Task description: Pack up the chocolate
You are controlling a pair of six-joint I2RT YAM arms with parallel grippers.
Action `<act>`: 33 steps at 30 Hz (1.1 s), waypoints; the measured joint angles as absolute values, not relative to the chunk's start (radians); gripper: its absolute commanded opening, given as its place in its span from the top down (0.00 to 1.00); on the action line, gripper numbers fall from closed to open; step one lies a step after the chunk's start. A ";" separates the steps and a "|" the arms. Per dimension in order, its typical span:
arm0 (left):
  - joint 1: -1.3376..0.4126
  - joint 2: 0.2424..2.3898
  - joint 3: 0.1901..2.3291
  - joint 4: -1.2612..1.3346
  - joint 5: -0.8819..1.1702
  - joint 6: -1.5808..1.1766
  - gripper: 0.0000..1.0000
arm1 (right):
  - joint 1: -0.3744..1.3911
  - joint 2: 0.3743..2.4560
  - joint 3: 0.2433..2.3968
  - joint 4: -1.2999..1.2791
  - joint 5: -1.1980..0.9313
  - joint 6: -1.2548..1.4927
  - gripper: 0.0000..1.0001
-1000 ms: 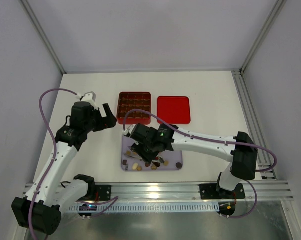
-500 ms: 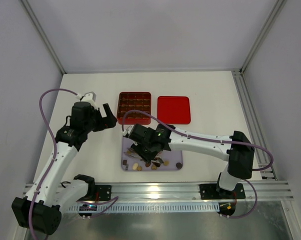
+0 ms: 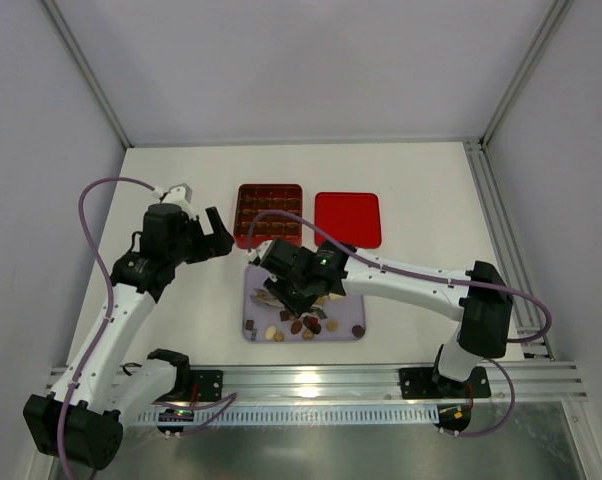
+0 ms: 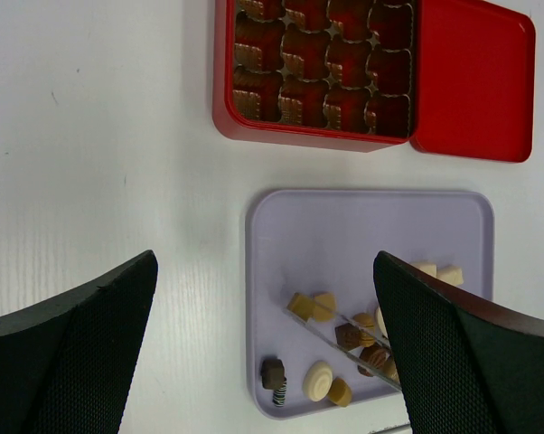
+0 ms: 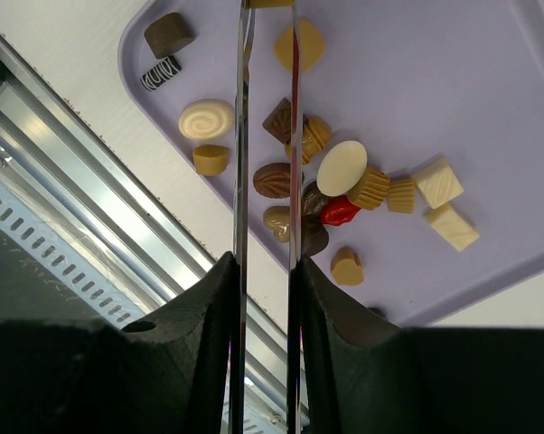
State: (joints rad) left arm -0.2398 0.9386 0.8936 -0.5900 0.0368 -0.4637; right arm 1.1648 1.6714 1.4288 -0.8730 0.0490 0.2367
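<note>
A white counter (image 3: 421,190) lies inside a pale grey walled cell, with an aluminium rail (image 3: 381,378) along its near edge. The left arm (image 3: 121,300) bends over the counter's left side. The right arm (image 3: 411,285) reaches across to a lilac tray (image 4: 371,235) near the front. Behind the tray stands a red box (image 4: 295,137) with a grid of compartments, and its flat red lid (image 4: 475,81) lies close to it on the right.

The chocolate (image 5: 342,168) that can be made out lies loose on the tray's near half. The right end effector (image 5: 269,11) hangs over it, its two long clear fingers (image 5: 242,136) parallel with a narrow gap. Most pieces lie to one side of them; a cream swirl disc (image 5: 206,118) and a striped piece (image 5: 161,72) lie to the other. The left end effector (image 4: 265,262) is spread wide and empty, just left of the box and well apart from the sweets.

Only the top view shows both arms whole. The left wrist view puts the clear tips just beside a tan square piece (image 4: 299,305). The right wrist view cuts the tips off at its top edge, where a tan shape shows between them; whether it is pinched I cannot tell. That view best shows the reddish piece (image 5: 341,211).
</note>
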 measured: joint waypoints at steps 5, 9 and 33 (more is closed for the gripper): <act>-0.240 0.939 0.894 -0.594 0.037 -0.464 0.00 | 1.114 1.632 1.433 -0.885 0.049 0.239 0.70; -0.240 0.939 0.894 -0.596 0.036 -0.464 0.00 | 1.069 1.612 1.448 -0.896 0.049 0.239 0.71; -0.240 0.939 0.894 -0.596 0.035 -0.464 0.00 | 0.677 2.025 1.991 -0.851 0.104 0.237 0.71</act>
State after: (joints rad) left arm -0.2398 0.9386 0.8936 -0.5961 0.0353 -0.4637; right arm 0.6769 2.0254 1.9915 -0.8513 0.1036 0.2371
